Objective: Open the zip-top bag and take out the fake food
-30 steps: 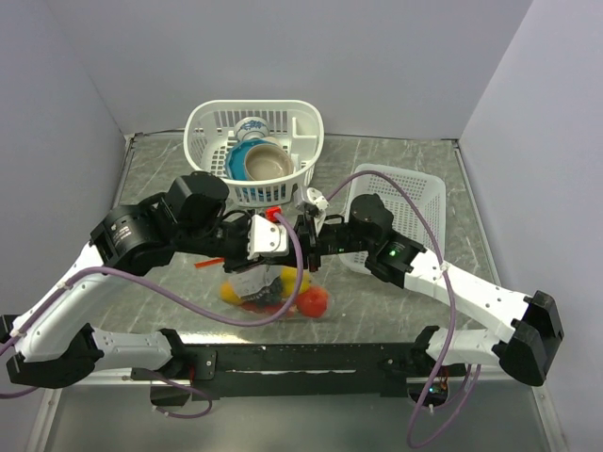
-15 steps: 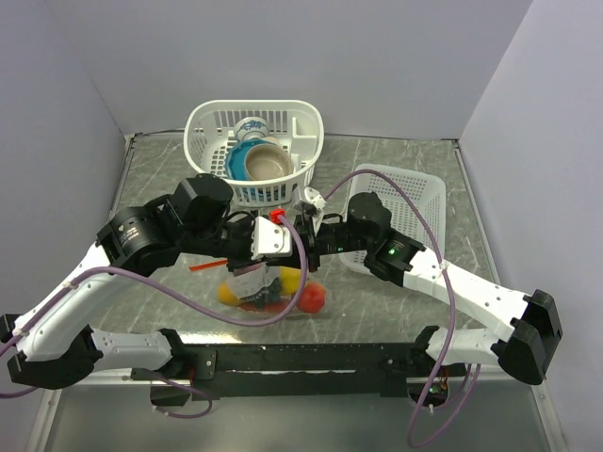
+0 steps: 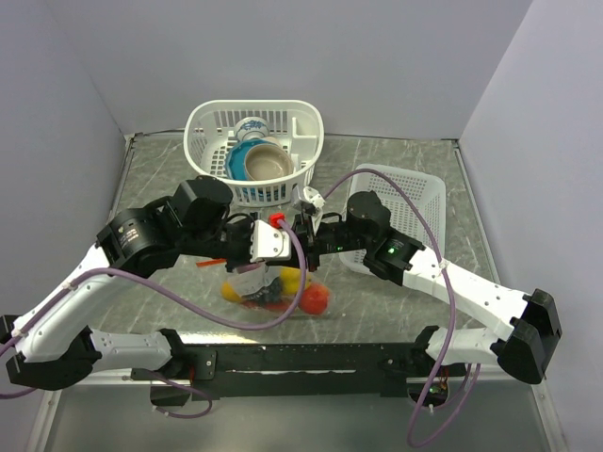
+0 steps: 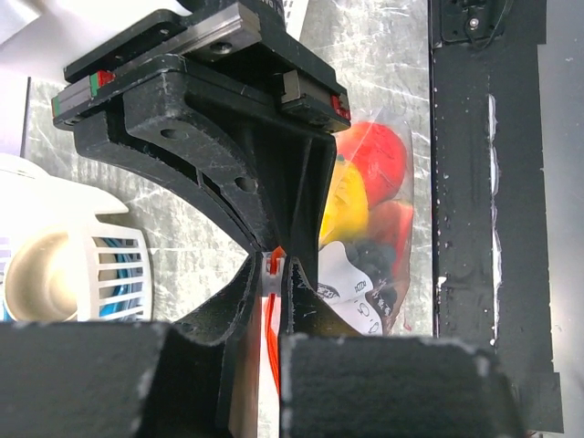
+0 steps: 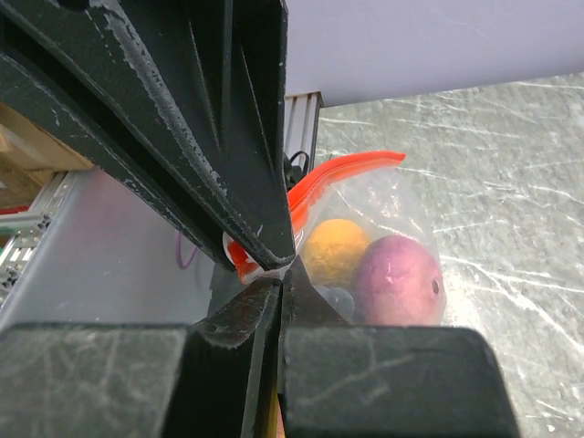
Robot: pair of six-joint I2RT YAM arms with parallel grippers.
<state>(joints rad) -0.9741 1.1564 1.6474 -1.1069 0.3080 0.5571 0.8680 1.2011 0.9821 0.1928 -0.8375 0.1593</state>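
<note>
Left end effector (image 4: pixel 271 272), right end effector (image 5: pixel 274 272) pinch zip-top bag (image 5: pixel 394 203) (fake food (image 5: pixel 398 279) inside)

The left pincer (image 3: pixel 268 227) and right pincer (image 3: pixel 290 226) are meeting at the red mouth of the zip-top bag (image 3: pixel 252 281), fake food (image 3: pixel 314 299) showing inside.

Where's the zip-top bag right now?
Top view, centre: the zip-top bag is between the round white basket and the arm bases, its zip strip pinched by the left arm's jaws and the right arm's jaws.
</note>
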